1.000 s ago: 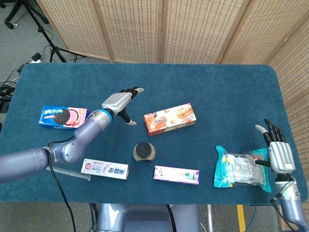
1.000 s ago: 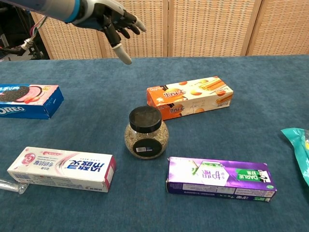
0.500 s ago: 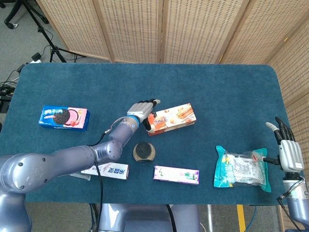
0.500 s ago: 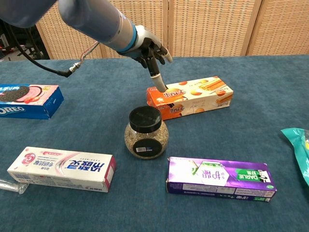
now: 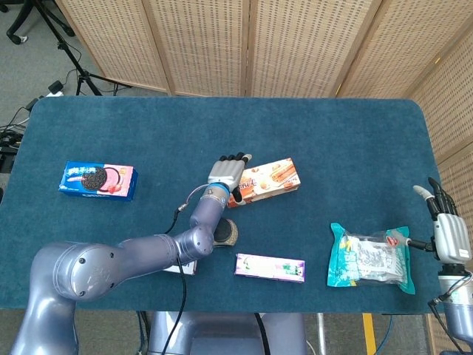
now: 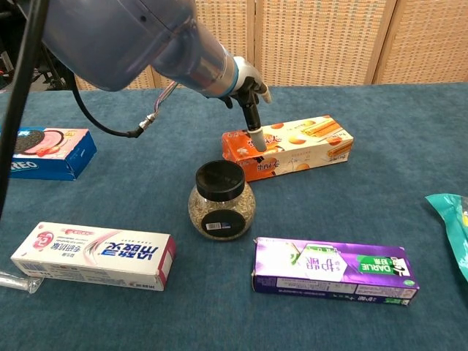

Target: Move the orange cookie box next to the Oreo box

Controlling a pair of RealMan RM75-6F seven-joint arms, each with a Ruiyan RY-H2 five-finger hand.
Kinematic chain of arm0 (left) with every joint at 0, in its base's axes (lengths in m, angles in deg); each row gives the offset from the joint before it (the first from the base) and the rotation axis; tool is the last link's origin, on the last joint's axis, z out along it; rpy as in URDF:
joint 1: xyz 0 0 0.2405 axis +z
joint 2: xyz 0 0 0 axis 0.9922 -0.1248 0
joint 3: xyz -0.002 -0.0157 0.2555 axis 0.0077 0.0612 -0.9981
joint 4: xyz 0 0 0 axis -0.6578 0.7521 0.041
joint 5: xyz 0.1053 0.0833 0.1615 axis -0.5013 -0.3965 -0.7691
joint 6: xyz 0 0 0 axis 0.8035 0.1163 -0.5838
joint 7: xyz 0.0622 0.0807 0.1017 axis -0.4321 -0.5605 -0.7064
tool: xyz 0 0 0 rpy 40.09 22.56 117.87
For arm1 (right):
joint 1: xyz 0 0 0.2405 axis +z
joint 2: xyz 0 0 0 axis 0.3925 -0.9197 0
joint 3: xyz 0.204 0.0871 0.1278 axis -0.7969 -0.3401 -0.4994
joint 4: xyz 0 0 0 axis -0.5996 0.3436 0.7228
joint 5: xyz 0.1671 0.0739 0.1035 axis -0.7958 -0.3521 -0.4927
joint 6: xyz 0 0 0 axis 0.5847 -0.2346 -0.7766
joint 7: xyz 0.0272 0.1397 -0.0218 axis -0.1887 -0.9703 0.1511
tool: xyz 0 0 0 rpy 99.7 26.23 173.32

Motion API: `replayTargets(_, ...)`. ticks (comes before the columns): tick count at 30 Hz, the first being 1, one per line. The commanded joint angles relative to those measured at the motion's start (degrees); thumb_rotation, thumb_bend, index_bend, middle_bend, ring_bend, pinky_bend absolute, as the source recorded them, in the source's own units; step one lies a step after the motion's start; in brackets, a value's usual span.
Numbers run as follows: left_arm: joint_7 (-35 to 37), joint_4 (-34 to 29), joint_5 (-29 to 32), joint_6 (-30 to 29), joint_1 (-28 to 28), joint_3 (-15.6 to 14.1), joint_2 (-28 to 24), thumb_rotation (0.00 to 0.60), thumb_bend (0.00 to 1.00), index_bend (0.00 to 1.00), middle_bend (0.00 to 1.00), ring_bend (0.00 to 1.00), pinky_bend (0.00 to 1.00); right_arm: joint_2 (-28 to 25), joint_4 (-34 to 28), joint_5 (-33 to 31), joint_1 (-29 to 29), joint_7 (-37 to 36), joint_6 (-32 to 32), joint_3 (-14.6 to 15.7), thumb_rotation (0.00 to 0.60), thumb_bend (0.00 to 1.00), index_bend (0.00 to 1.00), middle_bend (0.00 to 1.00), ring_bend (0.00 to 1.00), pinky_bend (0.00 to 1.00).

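Note:
The orange cookie box lies at the middle of the blue table. My left hand hovers over its left end with the fingers apart; one fingertip is just above the box top. It holds nothing. The Oreo box lies far to the left. My right hand stays open at the table's right edge, beside the teal bag, and only the head view shows it.
A black-lidded glass jar stands just in front of the cookie box. A toothpaste box, a purple box and the teal bag lie along the front. The table is blue felt.
My left arm has swung right from near the Oreo side and lowered its hand over the left end of the orange cookie box. The right hand drifted slightly right. The boxes have not moved.

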Motion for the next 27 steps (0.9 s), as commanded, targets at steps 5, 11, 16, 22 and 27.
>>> replayTargets(5,-4.59,4.50,1.93,-1.05,0.37,3.45,4.11,0.600,0.10,0.00,0.00,0.00,0.00,-0.30,0.06,0.16,-0.24,-1.39,0.04,-0.34,0.600,0.00,0.16,0.00,0.00,0.06)
replayTargets(11,-8.28,7.72,3.09,-1.17,0.98,6.27,7.08,0.600,0.10,0.00,0.00,0.00,0.00,-0.67,0.25,-0.05,-0.39,-3.16,0.66,-0.62,0.600,0.00,0.16,0.00,0.00,0.06)
replayTargets(16,-11.57,10.70,3.91,-1.41,1.64,8.52,9.52,0.600,0.10,0.00,0.00,0.00,0.00,-0.95,0.26,0.09,-0.67,-4.42,0.43,-0.86,0.600,0.00,0.16,0.00,0.00,0.06)
replayTargets(22,-16.98,14.41,4.43,-2.05,2.85,11.80,12.67,0.600,0.11,0.00,0.00,0.00,0.00,-1.31,0.34,-0.14,-1.06,-5.89,0.35,-1.33,0.600,0.00,0.16,0.00,0.00,0.06)
replayTargets(27,-21.17,18.02,3.68,-3.83,3.70,14.44,15.71,0.600,0.22,0.00,0.00,0.00,0.00,-1.55,0.30,0.16,-1.32,-7.17,0.06,-1.54,0.600,0.00,0.16,0.00,0.00,0.06)
